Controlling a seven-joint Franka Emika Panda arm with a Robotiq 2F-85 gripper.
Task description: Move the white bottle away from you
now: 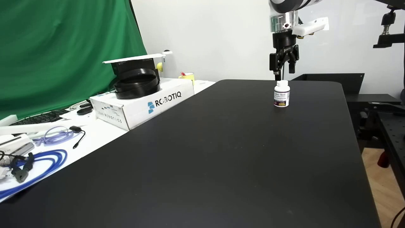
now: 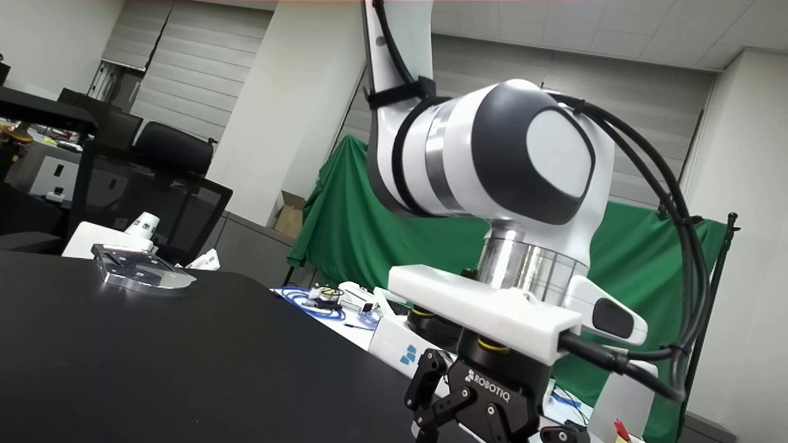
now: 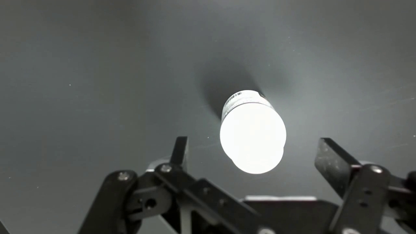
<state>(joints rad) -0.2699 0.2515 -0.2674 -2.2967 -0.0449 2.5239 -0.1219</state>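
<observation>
Seems ready to grab the white bottle point(image 1: 281, 94), standing up on the table point(image 1: 202, 158) near the wide-apart pincer point(image 3: 255, 153) with nothing in its grip, so probably needs to get around both sides of it, squeeze softly, and only then move it away.

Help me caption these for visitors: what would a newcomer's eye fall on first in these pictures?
The big white-and-grey jointed robot arm dominates an exterior view, a green fabric curtain hanging behind it. In the wrist view, a small white cylindrical bottle looks glaringly bright against the flat dark tabletop, framed between the parted tips of the black two-fingered claw.
</observation>
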